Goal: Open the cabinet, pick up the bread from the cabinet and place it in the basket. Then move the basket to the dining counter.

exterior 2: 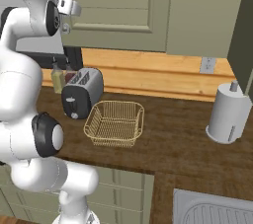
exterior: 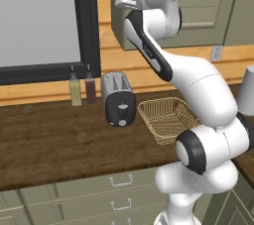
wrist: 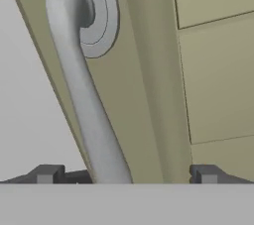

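fingers [wrist: 126,174] spread wide astride the cabinet [wrist: 208,70] door's silver bar handle [wrist: 87,100], not yet pinching it.

On the desk [exterior 2: 163,134] the basket [exterior 2: 114,123] sits just right of the toaster [exterior 2: 81,92], with two bottles [exterior: 82,86] to the toaster's left and a paper-towel roll [exterior 2: 228,113] well right. The cabinet [exterior 2: 148,6] hangs above; the tool [wrist: 126,174] straddles its handle [wrist: 84,95].

cabinet [exterior 2: 123,6] top cropped, handle [wrist: 84,95] bottom hidden
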Controlling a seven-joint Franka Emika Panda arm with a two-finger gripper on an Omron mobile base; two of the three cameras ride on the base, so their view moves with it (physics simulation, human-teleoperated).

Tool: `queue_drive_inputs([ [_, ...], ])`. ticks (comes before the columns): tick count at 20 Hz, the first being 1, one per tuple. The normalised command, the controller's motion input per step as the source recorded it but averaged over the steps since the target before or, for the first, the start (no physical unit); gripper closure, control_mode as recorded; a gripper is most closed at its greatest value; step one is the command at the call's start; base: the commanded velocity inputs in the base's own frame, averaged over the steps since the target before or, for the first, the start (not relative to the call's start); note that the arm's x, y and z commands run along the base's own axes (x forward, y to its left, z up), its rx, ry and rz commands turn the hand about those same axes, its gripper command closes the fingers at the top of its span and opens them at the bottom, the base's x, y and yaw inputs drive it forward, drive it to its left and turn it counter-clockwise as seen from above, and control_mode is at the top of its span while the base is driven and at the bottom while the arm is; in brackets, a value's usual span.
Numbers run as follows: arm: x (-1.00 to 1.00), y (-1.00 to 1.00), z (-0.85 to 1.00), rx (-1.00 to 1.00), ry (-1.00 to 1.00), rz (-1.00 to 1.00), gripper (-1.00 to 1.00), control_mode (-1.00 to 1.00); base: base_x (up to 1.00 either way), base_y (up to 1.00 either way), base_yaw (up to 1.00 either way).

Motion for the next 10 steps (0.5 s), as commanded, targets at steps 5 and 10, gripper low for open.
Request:
queue_drive_inputs([
  [5, 0.63, 0.12, -0.11, -0.01, 0.00, 0.00, 1.00, -1.00, 0.00, 0.00, 0.00],
  [10, 0.71, 0.00, -0.11, 0.00, 0.00, 0.03, 1.00, -1.00, 0.00, 0.00, 0.00],
])
